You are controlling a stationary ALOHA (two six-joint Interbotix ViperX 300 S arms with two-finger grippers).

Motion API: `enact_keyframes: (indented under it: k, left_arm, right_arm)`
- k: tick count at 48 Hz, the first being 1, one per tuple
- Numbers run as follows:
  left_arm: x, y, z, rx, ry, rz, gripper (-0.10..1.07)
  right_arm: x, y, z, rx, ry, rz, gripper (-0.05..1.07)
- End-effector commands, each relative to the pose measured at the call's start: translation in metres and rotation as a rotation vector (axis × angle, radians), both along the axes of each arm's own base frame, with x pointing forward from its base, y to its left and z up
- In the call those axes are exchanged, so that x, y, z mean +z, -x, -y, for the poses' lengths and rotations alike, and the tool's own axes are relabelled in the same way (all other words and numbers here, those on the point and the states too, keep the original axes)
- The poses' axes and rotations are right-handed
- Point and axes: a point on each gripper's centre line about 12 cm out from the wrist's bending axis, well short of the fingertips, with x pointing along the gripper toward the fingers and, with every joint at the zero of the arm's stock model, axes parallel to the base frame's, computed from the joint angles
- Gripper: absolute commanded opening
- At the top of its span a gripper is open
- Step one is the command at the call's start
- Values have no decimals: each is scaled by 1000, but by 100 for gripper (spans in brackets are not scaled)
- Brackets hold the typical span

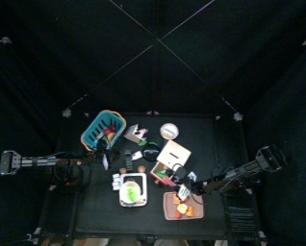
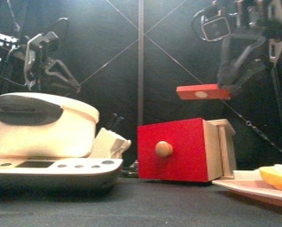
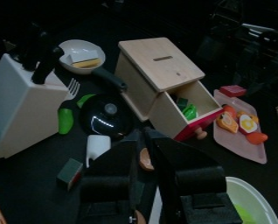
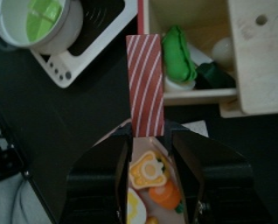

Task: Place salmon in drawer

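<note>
– Black curtains all round, small black table (image 1: 98, 216). Top view first?

– Tan tray (image 1: 170, 213) at the front edge, the salmon (image 1: 184, 205) held above it. Wooden box (image 1: 172, 154) just behind. Right arm (image 1: 252, 168) reaches in over the tray, left arm (image 1: 40, 163) held off to its own side.

– Front view?

– Red drawer front (image 2: 173, 149) with its knob faces the camera. Both arms hang high behind. Salmon shows as the red piece in the right gripper.

– Left wrist?

– Drawer (image 3: 191, 121) stands pulled out of the box, a green piece (image 3: 188, 109) already inside, room beside it. Likely left open so the drop needs one arm only. Left gripper (image 3: 148, 140): can't tell its state; it seems to be parked clear.

– Right wrist?

– Right gripper (image 4: 149, 140) is holding the salmon, tilted well off straight down. The salmon shows above the tray between the jaws, gripped by them. The drawer's mouth is just ahead.

– Reading?

– Past the pick. Grasp made, so the drop into the drawer is left.
</note>
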Motion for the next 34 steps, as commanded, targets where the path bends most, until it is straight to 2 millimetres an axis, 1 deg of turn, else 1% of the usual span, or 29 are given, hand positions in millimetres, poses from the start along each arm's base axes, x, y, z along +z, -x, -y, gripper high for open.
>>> enact_keyframes:
  k: [1, 11, 16, 26, 34]
  left_arm:
    - [6, -2, -1, 1, -5, 15, 57]
    - [5, -2, -1, 0, -5, 14, 57]
    - [6, -2, 0, 0, -5, 15, 57]
    - [6, -2, -1, 1, -5, 15, 57]
    - [5, -2, -1, 0, -5, 14, 57]
  right_arm:
    - [9, -9, 9, -15, -10, 45, 64]
    - [-5, -13, 27, -62, -1, 15, 65]
    - [-10, -15, 31, -65, 16, 2, 65]
    - [-16, -18, 31, -53, 34, -12, 67]
    - [-17, -20, 29, -39, 30, -5, 74]
